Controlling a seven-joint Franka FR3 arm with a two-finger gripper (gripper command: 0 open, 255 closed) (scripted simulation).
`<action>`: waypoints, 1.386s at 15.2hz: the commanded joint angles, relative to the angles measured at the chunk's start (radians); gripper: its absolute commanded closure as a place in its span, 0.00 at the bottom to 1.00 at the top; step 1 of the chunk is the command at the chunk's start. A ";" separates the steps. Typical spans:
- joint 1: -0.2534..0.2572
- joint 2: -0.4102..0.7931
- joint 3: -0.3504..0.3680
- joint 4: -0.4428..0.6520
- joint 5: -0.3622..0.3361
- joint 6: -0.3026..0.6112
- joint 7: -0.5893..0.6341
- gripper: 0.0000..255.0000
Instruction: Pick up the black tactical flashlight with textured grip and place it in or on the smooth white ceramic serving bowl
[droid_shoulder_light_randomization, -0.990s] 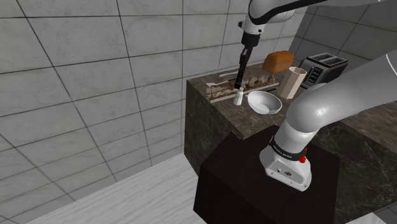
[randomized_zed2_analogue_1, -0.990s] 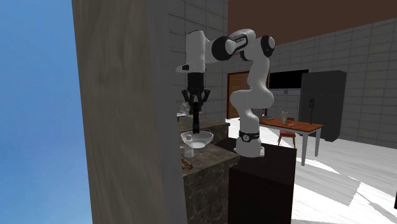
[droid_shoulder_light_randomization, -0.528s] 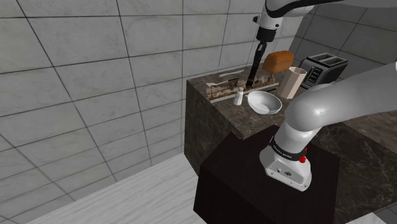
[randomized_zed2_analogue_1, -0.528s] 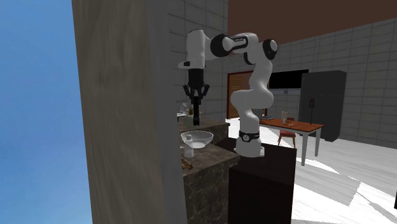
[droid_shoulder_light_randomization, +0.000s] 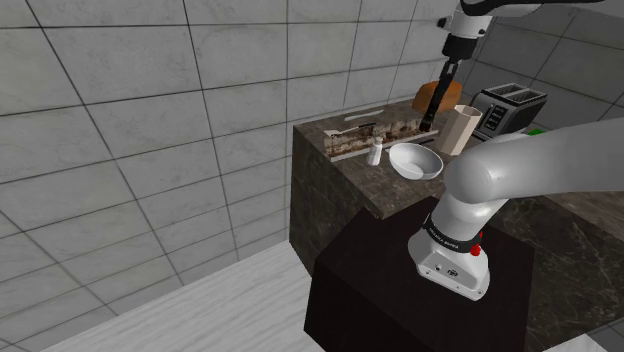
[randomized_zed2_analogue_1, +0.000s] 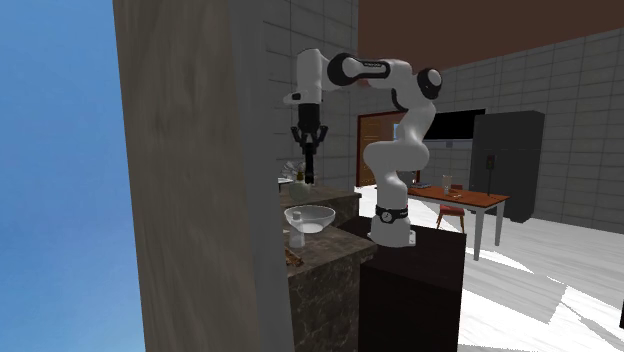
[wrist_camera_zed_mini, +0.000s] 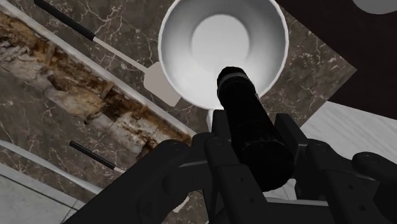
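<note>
Fingers (wrist_camera_zed_mini: 218, 141) of the black gripper (droid_shoulder_light_randomization: 446, 74) are closed tight round the black flashlight (droid_shoulder_light_randomization: 436, 103), one on each side of its barrel, nothing else between them. The flashlight hangs upright from the grip, well clear of the dark marbled counter (droid_shoulder_light_randomization: 340, 185), its free end pointing down. Seen along the hand, that end overlaps the inside of the white bowl (wrist_camera_zed_mini: 222, 48), which sits empty on the counter below. From the shoulder view the flashlight's tip is higher than the bowl and a little beyond it, not touching it.

Just beside the bowl, on the shoulder view's left, stands a small white shaker (droid_shoulder_light_randomization: 376, 152). A white spatula (wrist_camera_zed_mini: 156, 79) with a thin dark handle lies flat by the bowl's rim. Past that runs a long tray (droid_shoulder_light_randomization: 350, 138) of brown, crumbly stuff along the tiled wall. A tall beige cup (droid_shoulder_light_randomization: 460, 128) stands near the bowl on the other side. Behind the cup are a brown loaf (droid_shoulder_light_randomization: 450, 95) and a dark toaster (droid_shoulder_light_randomization: 508, 105).

Farther off, in the second exterior view, there is a wooden table (randomized_zed2_analogue_1: 470, 198) and a dark fridge (randomized_zed2_analogue_1: 510, 160).
</note>
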 joint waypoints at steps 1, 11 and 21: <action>-0.015 -0.019 -0.016 -0.009 -0.017 -0.007 -0.021 1.00; -0.030 -0.011 -0.058 -0.135 -0.056 0.126 -0.014 1.00; -0.043 0.030 -0.111 -0.243 -0.102 0.275 -0.008 1.00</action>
